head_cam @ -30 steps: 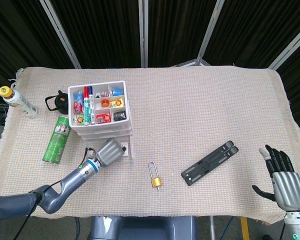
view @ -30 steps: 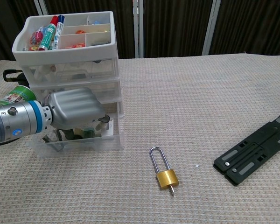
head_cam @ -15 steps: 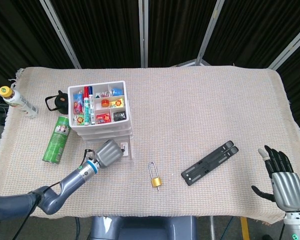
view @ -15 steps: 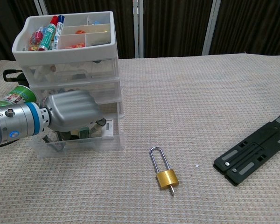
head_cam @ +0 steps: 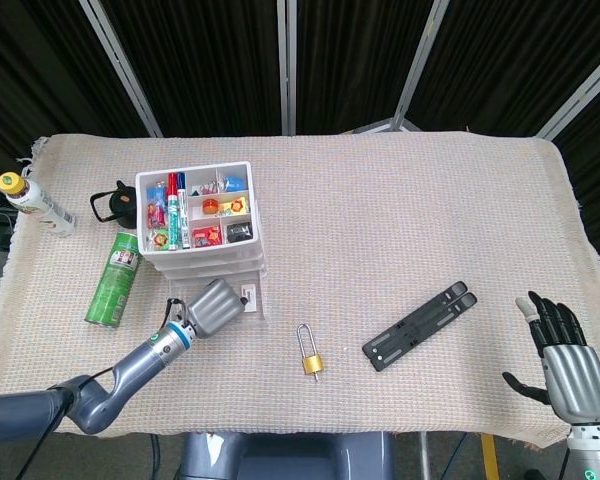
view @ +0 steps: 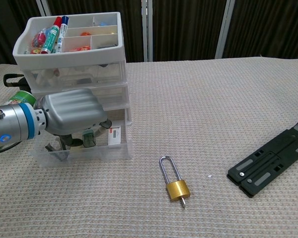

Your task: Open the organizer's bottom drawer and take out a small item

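Beige woven cloth covers the whole table and fills most of the head view. On its left half stands the organizer, a white plastic unit with an open top tray split into compartments (markers, red and blue oddments) above clear stacked drawers. In the chest view it sits in the upper left of the frame. The bottom drawer is pulled out toward the lower edge of the frame, its clear walls showing a white card with red print and some dark bits that are too blurred to name.

The left hand reaches in from the lower left, a silver-grey shell with its fingers curled down into the open drawer; something dark green sits at the fingertips, but I cannot tell whether it is held.

The right hand lies in the lower right corner of the head view, fingers spread and holding nothing.

A black folding stand lies flat at right of centre. A green spray can lies on its side just left of the organizer, and a white bottle with a yellow cap sits at the far left edge. A brass padlock with a long shackle lies near the lower centre.
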`<state>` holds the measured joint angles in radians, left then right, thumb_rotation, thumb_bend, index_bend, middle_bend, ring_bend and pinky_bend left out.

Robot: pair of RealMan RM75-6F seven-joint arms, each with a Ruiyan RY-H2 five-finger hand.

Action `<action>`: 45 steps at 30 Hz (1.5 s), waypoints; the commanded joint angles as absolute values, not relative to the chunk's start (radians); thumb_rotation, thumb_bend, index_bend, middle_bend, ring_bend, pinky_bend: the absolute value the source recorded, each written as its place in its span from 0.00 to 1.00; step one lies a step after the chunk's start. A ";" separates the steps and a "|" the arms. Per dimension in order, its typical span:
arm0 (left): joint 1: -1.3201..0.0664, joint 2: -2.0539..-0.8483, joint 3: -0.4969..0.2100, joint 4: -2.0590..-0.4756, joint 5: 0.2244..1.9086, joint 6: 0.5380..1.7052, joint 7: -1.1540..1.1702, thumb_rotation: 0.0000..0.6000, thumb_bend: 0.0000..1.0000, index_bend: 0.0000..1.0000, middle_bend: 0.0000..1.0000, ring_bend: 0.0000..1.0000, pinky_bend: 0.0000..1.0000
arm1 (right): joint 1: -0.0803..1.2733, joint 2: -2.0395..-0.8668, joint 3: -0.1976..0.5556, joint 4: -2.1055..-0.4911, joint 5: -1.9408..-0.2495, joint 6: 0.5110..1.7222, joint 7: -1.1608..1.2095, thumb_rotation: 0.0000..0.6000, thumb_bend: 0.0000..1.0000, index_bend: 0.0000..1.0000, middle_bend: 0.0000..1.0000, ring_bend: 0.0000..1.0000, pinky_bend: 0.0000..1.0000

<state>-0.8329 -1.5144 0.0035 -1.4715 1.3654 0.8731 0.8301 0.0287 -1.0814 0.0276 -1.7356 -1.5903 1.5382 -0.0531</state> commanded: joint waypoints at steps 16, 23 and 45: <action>-0.711 -1.275 0.113 -1.676 1.576 1.081 0.743 1.00 0.36 0.59 0.96 0.91 0.81 | 0.024 -1.089 0.024 -1.738 -1.600 1.547 -0.078 1.00 0.00 0.00 0.00 0.00 0.00; -0.647 -1.219 0.184 -1.646 1.691 1.163 0.658 1.00 0.36 0.59 0.96 0.91 0.81 | 0.025 -1.096 0.021 -1.739 -1.601 1.543 -0.096 1.00 0.00 0.00 0.00 0.00 0.00; -0.519 -1.269 0.236 -1.493 1.813 1.264 0.585 1.00 0.13 0.35 0.96 0.91 0.79 | 0.024 -1.101 0.021 -1.740 -1.594 1.538 -0.112 1.00 0.00 0.00 0.00 0.00 0.00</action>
